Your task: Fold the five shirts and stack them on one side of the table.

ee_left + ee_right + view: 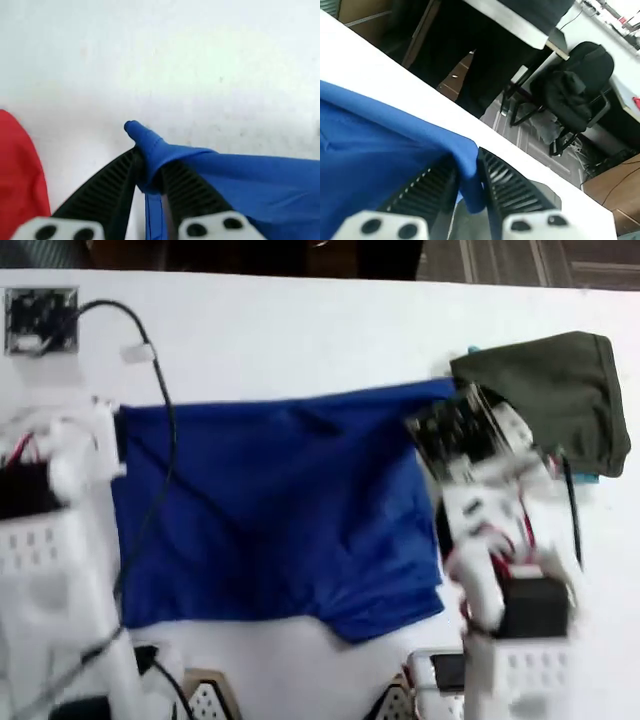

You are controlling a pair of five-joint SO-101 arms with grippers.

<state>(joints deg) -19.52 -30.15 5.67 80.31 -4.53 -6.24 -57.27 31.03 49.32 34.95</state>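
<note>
left gripper: pinched tight on a blue shirt corner
right gripper: pinched tight on its other corner
dark green shirt: folded, beside the right arm

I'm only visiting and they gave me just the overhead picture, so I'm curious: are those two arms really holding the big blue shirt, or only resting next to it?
Observer: The left one is holding it. Its wrist camera shows the left hand shut on a bunched corner of the blue fabric shirt.
Operator: And the right one?
Observer: The right hand pinches the shirt's edge between its black ribbed fingers.
Operator: Anything else I can't see?
Observer: A red cloth lies on the white table beside the left hand.
</note>
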